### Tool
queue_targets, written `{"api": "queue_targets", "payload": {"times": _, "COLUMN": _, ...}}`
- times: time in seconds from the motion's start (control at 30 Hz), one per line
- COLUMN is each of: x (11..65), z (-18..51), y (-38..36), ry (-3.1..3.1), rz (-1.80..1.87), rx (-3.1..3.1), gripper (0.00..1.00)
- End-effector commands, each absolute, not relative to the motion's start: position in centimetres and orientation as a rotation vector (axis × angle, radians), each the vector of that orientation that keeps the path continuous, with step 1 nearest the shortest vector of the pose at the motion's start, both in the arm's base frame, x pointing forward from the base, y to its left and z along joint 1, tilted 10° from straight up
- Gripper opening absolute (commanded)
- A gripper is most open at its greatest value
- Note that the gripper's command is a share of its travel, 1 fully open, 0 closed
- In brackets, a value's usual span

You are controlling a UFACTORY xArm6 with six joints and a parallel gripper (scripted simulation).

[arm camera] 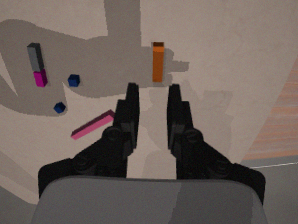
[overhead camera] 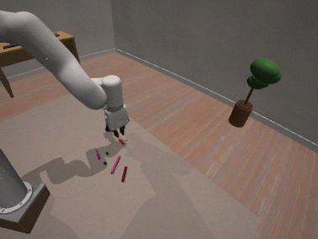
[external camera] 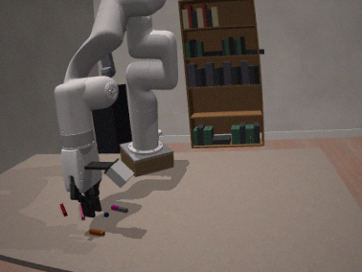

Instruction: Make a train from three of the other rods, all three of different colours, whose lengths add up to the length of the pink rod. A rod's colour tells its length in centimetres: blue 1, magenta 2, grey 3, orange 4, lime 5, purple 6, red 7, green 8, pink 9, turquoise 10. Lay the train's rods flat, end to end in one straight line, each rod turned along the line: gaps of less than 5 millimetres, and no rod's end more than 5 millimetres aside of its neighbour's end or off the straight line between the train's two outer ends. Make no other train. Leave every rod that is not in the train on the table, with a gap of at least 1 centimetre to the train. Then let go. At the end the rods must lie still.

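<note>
While the claw [arm camera: 153,106] hangs above the table [arm camera: 226,23], its fingers stand narrowly parted with nothing between them. Beyond the fingertips lies the orange rod [arm camera: 157,62]. To its left lie the pink rod [arm camera: 92,124], two small blue rods [arm camera: 60,107] and [arm camera: 73,80], and a grey rod [arm camera: 33,56] joined end to end with a magenta rod [arm camera: 40,79]. A red rod [overhead camera: 124,173] lies beside the pink rod.
</note>
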State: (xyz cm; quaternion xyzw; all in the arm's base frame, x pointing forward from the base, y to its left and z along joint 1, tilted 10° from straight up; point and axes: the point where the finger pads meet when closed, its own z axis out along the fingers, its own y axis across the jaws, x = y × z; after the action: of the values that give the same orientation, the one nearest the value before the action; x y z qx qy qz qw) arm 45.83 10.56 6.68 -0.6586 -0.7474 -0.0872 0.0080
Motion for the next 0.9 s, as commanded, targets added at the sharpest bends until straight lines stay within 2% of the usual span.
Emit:
{"api": "queue_targets", "payload": {"times": 0.0, "x": 46.0, "z": 6.5, "y": 10.6, "ry": -2.338, "rz": -0.279, "rx": -2.06, "gripper": 0.24}}
{"api": "queue_targets", "payload": {"times": 0.87, "x": 46.5, "z": 3.2, "y": 11.1, "ry": -2.338, "rz": -0.279, "rx": -2.06, "gripper": 0.24}}
